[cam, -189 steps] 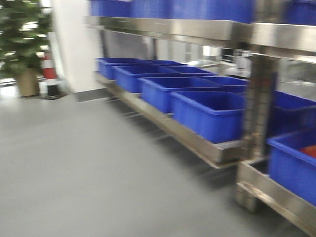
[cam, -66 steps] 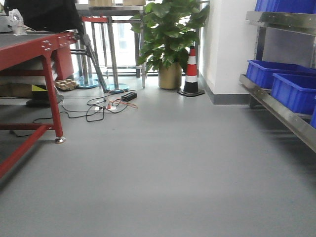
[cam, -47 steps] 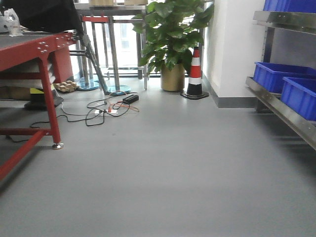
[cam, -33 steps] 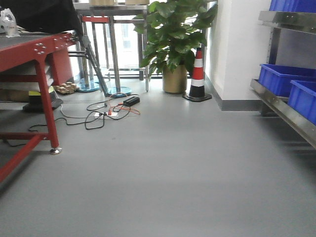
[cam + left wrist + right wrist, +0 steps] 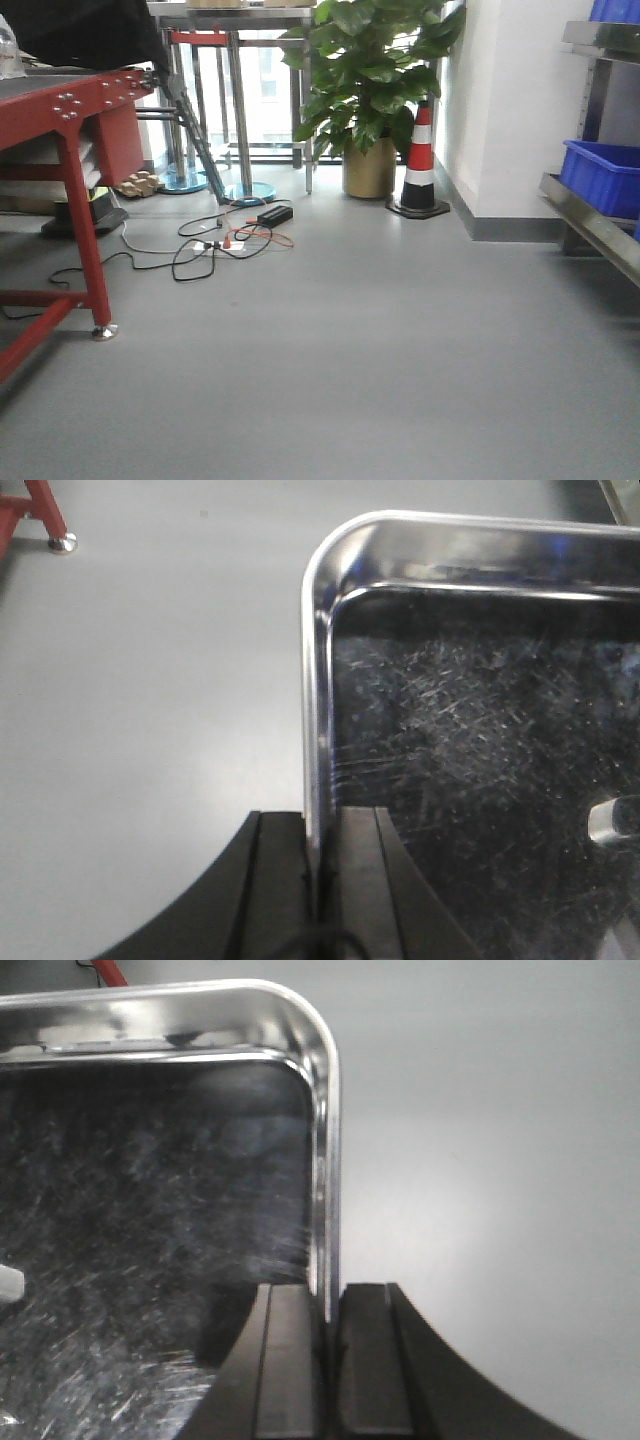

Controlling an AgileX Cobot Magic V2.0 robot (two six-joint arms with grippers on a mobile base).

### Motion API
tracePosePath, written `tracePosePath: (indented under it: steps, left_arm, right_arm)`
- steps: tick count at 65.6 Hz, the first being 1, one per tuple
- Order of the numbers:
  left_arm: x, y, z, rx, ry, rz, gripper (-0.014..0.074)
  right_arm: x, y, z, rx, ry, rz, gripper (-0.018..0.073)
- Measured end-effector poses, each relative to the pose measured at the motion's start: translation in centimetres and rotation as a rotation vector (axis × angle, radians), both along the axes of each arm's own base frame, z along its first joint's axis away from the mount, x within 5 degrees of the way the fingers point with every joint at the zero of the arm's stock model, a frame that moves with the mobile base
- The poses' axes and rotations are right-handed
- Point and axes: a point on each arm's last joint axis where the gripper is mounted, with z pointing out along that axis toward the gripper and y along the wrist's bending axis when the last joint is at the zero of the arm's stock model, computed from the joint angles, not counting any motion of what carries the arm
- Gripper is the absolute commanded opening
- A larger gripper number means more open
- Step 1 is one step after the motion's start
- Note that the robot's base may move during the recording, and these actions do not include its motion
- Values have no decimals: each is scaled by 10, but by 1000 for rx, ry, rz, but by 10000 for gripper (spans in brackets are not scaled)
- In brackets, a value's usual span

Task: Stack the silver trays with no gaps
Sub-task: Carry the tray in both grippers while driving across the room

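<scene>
Steel: your silver tray (image 5: 470, 740) hangs over grey floor (image 5: 150, 680), its bottom scratched. Your left gripper (image 5: 320, 875) pinches its left rim, right gripper (image 5: 330, 1350) pinches the right rim.

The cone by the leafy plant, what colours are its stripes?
Red and white stripes on the plastic traffic cone, with a black base; clearest in the front-facing view.

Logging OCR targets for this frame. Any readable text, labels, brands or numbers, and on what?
None readable in any view.
Silver tray, rim clamped by left gripper and right gripper: bare scratched metal, no stamp.
Traffic cone: stripes only, no lettering.
Blue bin: no label visible.
Yellow-and-black item under the red table: too blurred to tell.
</scene>
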Motion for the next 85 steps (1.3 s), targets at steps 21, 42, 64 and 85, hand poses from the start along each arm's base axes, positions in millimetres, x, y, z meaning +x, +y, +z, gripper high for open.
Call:
tracePosePath:
  steps: [21,42,64,85]
  left_arm:
    - [0,0,0,0,0,0,-6]
    - [1,0,1,6,-11,2,-6]
    - [2,2,2,22,-35,8,-6]
    - [2,3,3,29,-41,14,-6]
  right_arm:
    - [0,0,0,1,-1,1,-15]
    - [0,1,0,4,-4,4,-15]
    - [2,3,2,25,-32,24,-15]
    - [2,4,3,33,-46,33,-15]
